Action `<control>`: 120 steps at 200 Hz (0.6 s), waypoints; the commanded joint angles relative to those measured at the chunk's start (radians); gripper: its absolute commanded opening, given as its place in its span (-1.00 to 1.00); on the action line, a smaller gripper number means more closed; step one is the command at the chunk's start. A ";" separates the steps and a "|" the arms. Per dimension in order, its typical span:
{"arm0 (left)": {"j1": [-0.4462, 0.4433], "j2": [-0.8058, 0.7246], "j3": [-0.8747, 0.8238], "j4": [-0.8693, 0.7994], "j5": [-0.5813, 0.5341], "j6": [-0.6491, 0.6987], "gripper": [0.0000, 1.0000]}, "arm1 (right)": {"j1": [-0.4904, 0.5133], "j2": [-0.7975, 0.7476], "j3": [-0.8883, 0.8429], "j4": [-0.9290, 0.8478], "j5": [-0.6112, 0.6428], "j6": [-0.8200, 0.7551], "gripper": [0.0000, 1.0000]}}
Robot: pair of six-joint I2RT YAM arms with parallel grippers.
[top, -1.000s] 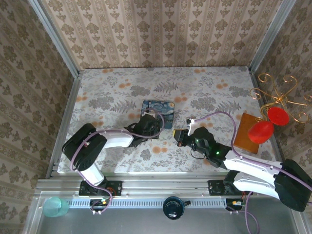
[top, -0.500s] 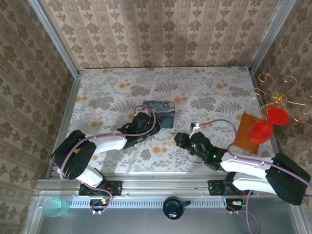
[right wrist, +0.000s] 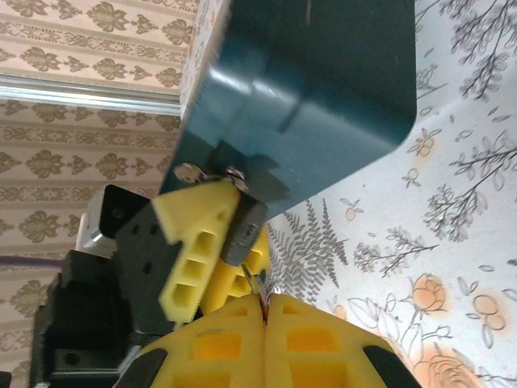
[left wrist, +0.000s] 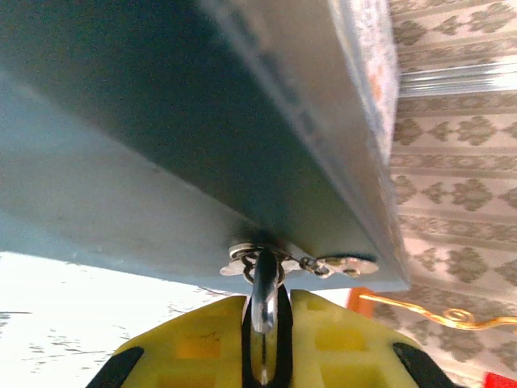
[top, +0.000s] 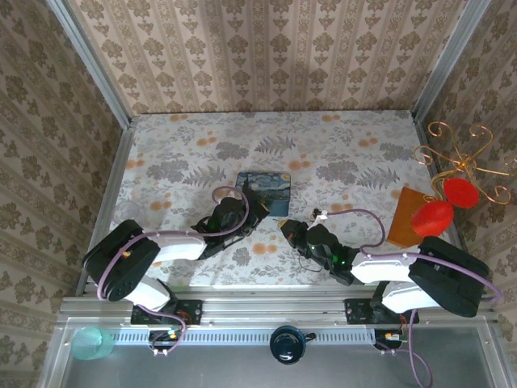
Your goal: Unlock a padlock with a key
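Blue and swirly-painted, the rectangular tin box (top: 265, 186) lay near the middle of the flowered table (top: 339, 153). Both arms reached to its near side. In the top view the left gripper (top: 249, 212) touched the near edge of the box, and the right gripper (top: 287, 229) was just beside it, to the right.

In the right wrist view we saw the padlock (right wrist: 245, 234), small and dark grey, hanging from the metal hasp (right wrist: 206, 171) at the edge of the box. The yellow fingers (right wrist: 198, 250) of the left gripper were clamped on it. In the left wrist view the metal shackle (left wrist: 263, 279) passed through the hasp and went down between the two yellow pads, which pressed on it from both sides.

The jaws of the right gripper were together on the key (right wrist: 258, 284). We could see only a thin metal tip of it above the pads. The tip pointed up at the lower end of the padlock and was very near to it. We could not tell if it was already inside the keyhole.

At the right edge of the table lay an orange board (top: 406, 217), with a gold wire stand (top: 454, 149) carrying red ornaments (top: 432, 218) beside it.
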 commanded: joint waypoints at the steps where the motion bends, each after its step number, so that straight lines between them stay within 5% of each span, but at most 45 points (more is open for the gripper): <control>1: -0.013 -0.034 -0.016 0.130 -0.032 -0.089 -1.00 | 0.012 0.006 0.003 0.073 0.066 0.050 -1.00; 120: -0.047 0.003 -0.034 0.242 -0.048 -0.153 -1.00 | -0.012 0.045 -0.013 0.171 0.055 0.146 -1.00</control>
